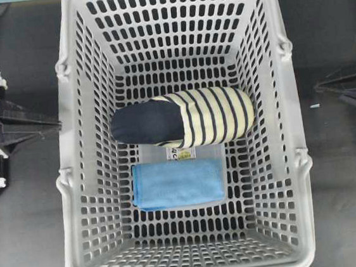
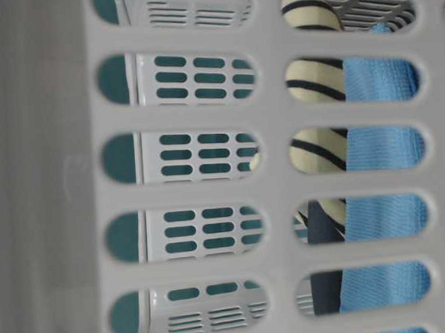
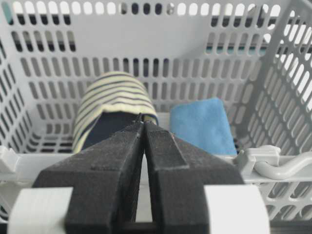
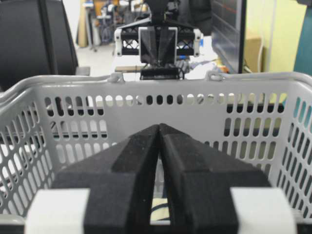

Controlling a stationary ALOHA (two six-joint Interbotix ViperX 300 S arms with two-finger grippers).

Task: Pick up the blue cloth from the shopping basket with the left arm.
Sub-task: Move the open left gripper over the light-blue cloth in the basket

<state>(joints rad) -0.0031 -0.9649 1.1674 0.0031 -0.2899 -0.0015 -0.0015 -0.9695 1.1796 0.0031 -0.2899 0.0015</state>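
The blue cloth (image 1: 179, 183) lies flat on the floor of the shopping basket (image 1: 289, 96), near its front. It also shows in the left wrist view (image 3: 204, 124) and through the wall slots in the table-level view (image 2: 382, 218). My left gripper (image 1: 56, 124) is shut and empty, outside the basket's left wall; in its wrist view its tips (image 3: 144, 122) point over the rim at the striped roll. My right gripper (image 1: 318, 85) is shut and empty, outside the right wall (image 4: 159, 126).
A navy and cream-striped fabric roll (image 1: 183, 119) lies across the basket floor just behind the cloth, touching a clear labelled packet (image 1: 183, 153). The basket's tall slotted walls surround both. A folded handle (image 3: 282, 168) rests on the rim.
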